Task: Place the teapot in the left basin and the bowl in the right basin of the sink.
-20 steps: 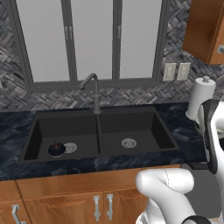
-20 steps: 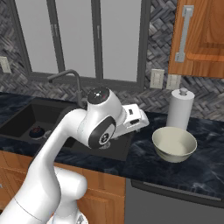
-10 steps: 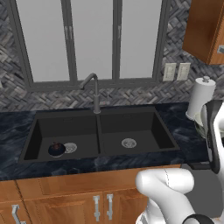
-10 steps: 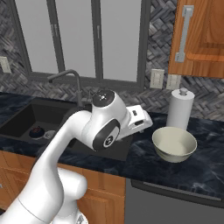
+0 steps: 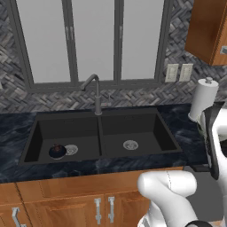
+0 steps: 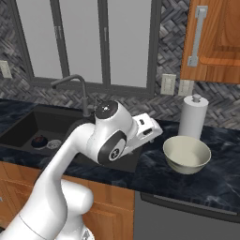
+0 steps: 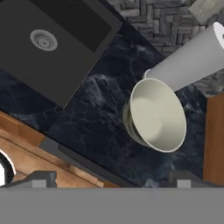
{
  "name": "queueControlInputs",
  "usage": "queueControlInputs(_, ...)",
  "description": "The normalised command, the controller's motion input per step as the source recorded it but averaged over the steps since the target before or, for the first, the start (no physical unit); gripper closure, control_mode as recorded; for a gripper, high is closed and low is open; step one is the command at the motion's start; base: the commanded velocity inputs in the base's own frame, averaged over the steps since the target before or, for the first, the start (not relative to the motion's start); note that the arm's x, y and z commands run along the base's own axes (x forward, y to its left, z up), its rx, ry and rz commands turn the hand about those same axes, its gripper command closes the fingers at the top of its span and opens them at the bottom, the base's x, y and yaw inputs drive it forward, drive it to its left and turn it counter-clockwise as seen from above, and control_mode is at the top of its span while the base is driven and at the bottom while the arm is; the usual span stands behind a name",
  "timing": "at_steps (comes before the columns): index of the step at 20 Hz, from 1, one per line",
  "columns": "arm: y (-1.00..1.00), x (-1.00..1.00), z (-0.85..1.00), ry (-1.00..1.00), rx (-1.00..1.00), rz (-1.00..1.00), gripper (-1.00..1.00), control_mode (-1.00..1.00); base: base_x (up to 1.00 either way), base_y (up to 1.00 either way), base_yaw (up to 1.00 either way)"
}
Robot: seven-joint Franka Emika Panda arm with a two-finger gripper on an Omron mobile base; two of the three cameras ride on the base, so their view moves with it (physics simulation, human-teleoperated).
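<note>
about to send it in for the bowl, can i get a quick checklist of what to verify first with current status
1. Teapot already in the left basin, beside its drain: ok.
2. Bowl upright on the counter, nothing inside it: ok.
3. Gripper open and holding nothing: ok.
4. Gripper lined up over the bowl: not ok, the bowl sits off to one side in the hand view.
5. Room around the bowl: cannot tell, the paper towel roll stands close behind it.
6. Right basin free to take the bowl, only its drain showing: ok.
</note>
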Motion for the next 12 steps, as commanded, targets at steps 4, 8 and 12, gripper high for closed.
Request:
queueControlInputs(4, 0.00, 0.08, -0.19, 0.04, -0.17, -0.01, -1.00, -1.00, 0.00, 0.00, 0.00)
queueControlInputs(8, 0.00, 0.06, -0.17, 0.03, -0.09, -0.01, -1.00, -1.00, 0.00, 0.00, 0.00)
queueControlInputs(12, -0.03, 0.01, -0.18, 0.09, -0.01, 0.00, -1.00, -1.00, 0.00, 0.00, 0.00)
